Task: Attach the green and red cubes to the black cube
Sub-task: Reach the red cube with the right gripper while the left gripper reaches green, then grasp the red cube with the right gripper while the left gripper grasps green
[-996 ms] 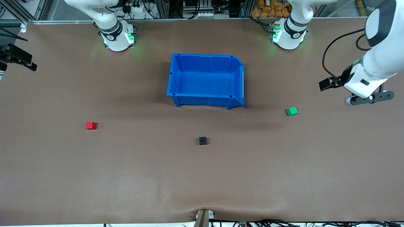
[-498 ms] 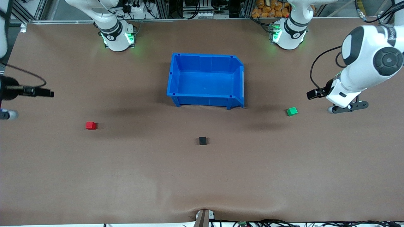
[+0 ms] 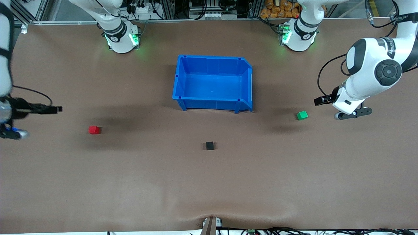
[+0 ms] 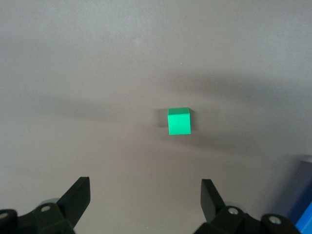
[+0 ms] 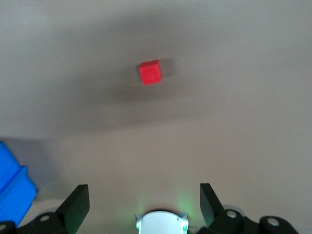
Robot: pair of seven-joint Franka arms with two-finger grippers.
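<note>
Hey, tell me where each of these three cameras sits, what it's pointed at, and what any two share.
Front view: high across the table, facing both arm bases; shows blue bin, black cube.
Left wrist view: looks past the open left gripper at the green cube.
Right wrist view: looks past the open right gripper at the red cube.
Shared: front shows both coloured cubes too.

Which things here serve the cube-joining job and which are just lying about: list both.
For the job:
green cube
red cube
black cube
left gripper, open, over the table by the green cube
right gripper, open, over the table by the red cube

Lying about:
blue bin
</note>
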